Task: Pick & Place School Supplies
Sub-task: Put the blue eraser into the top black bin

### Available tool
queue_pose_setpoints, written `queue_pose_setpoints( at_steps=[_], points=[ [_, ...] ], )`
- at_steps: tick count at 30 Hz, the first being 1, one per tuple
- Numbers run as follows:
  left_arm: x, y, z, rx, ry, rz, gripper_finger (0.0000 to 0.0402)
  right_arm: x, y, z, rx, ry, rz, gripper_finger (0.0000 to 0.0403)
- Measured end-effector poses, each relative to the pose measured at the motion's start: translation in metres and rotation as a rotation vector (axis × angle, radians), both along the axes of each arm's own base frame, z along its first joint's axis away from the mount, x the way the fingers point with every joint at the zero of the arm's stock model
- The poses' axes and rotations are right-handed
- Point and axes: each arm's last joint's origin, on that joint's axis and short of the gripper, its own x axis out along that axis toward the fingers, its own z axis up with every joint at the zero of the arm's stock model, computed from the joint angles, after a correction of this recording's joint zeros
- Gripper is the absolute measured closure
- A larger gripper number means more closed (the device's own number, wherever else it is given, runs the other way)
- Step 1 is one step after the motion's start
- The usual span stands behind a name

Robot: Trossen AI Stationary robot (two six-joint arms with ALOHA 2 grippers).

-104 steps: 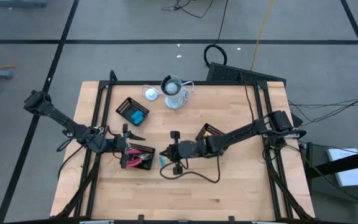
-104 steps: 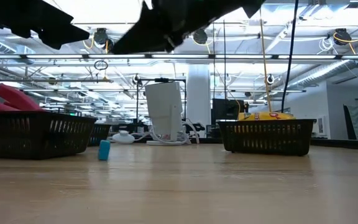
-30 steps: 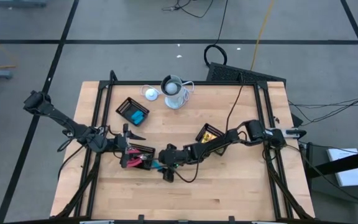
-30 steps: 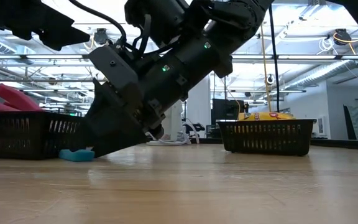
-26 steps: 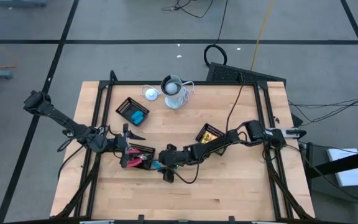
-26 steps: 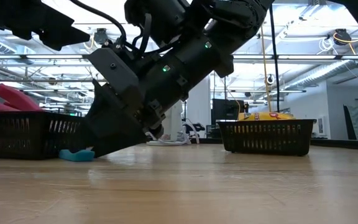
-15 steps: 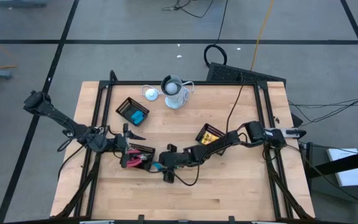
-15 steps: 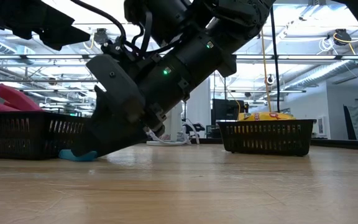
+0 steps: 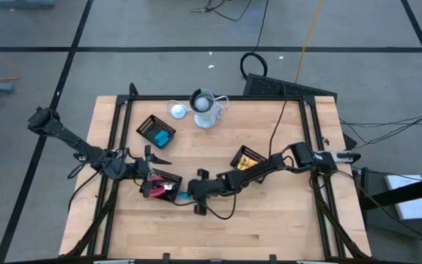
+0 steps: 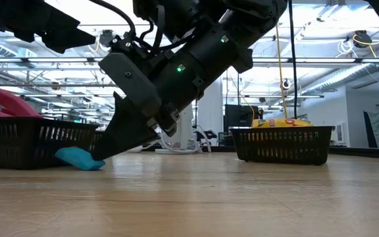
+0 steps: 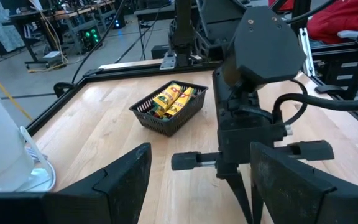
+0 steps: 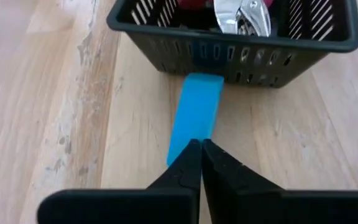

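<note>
Your right gripper (image 12: 199,149) has its fingers pressed together at the blue block's (image 12: 194,117) near end, beside the basket (image 12: 241,40); left gripper (image 11: 194,171) spread wide.

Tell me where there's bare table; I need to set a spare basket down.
Free: the table's near strip and the stretch between the cup and the yellow-piece basket. Crowded: around the plier basket, blue block and both end effectors.

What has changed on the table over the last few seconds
The right end effector came down to the blue block beside the basket with the red-handled tools, tipped it flat and shut at its near end. The left end effector stayed open over that basket; the other baskets did not move.
</note>
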Motion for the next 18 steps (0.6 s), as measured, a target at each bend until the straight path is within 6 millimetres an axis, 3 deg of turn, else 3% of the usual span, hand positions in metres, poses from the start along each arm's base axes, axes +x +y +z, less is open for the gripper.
queue_pose_setpoints(
  at_steps=[7, 14, 18],
  points=[
    [0.0, 0.0, 0.0, 0.0, 0.0, 0.002, 0.0131, -0.011, 0.002, 0.01, -0.094, 0.066, 0.002, 0.0401],
    [0.0, 0.0, 0.0, -0.005, -0.003, 0.002, 0.0131, -0.024, -0.002, 0.049, -0.205, 0.073, -0.036, 0.0401],
    [0.0, 0.0, 0.0, -0.005, -0.003, 0.002, 0.0131, -0.024, -0.001, 0.06, -0.142, 0.037, -0.02, 0.0402]
  ],
)
